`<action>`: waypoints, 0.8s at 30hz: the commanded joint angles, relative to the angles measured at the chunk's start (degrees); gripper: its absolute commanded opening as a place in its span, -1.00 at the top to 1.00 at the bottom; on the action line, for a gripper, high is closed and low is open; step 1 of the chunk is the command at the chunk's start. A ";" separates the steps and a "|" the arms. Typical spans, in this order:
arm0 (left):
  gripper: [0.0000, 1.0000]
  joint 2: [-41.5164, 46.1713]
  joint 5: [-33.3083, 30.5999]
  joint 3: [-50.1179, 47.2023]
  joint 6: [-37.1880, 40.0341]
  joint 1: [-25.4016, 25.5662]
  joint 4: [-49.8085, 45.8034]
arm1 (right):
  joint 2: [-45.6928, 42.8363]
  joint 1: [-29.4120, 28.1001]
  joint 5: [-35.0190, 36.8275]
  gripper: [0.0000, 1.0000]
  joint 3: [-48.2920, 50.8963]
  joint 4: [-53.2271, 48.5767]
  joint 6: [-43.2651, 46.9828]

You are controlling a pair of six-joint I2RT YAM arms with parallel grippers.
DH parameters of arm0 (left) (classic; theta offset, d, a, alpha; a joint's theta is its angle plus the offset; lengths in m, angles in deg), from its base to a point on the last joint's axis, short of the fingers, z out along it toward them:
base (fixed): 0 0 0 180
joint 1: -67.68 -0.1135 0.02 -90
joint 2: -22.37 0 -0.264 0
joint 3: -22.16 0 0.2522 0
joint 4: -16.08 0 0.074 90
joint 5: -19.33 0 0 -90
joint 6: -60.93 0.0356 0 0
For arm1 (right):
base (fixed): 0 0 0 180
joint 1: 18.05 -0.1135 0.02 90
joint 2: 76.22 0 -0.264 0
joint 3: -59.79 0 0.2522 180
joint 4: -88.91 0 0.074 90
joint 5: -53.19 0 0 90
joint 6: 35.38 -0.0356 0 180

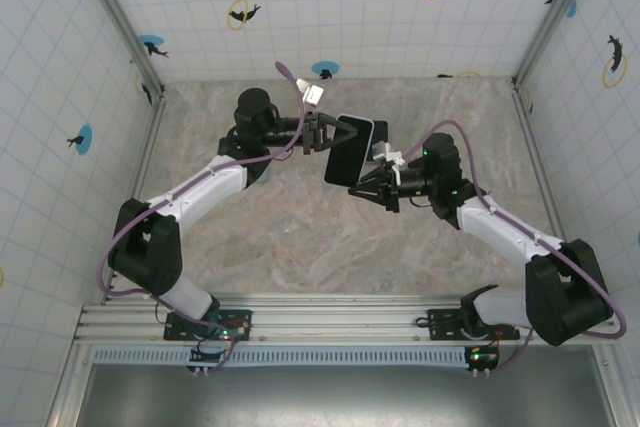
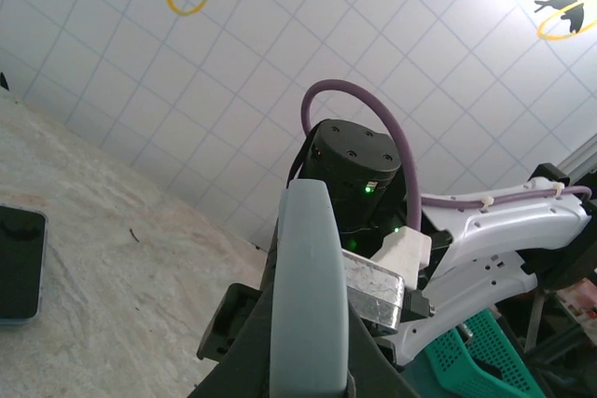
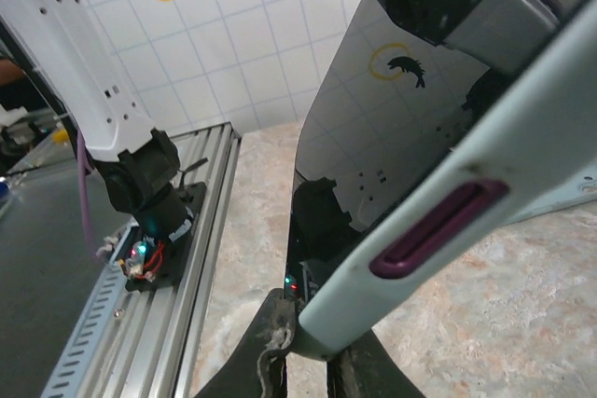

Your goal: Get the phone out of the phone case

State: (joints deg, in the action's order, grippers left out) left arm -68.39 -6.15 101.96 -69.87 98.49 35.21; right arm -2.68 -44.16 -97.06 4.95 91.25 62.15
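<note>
Mid-frame from above, the left gripper is clenched on the phone case, which hangs off the table with the phone inside. The right gripper pinches its lower end. Left wrist cam catches a dark slab lying flat at far left. Right wrist cam shows a purple side button.

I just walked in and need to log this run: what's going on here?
One phone is held up above the table. The left end effector is shut on one end of its pale case, and the right end effector grips the opposite end. The phone sits inside the case, not yet out.
</note>
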 commanded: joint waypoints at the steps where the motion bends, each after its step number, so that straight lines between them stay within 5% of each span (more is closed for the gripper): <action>1: 1.00 2.18 2.37 -0.28 -7.98 2.31 0.25 | -0.45 -0.10 12.15 0.91 -3.69 -3.74 8.89; 9: 1.00 2.09 1.76 -0.78 -8.16 4.23 -0.36 | -1.82 -0.42 16.19 0.94 -2.95 3.31 4.02; 14: 1.00 2.08 -0.70 0.19 -3.63 4.19 -5.60 | -3.06 -0.23 11.37 0.90 -0.51 10.27 -1.99; 24: 1.00 2.11 -4.39 -0.18 -1.92 3.73 -6.62 | -3.96 -0.26 5.17 0.39 4.11 24.79 -15.96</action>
State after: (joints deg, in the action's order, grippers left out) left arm -67.08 -10.00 101.96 -72.16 101.35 29.83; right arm -5.15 -44.05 -89.85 8.78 104.12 51.88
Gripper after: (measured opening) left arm 0.120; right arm 0.302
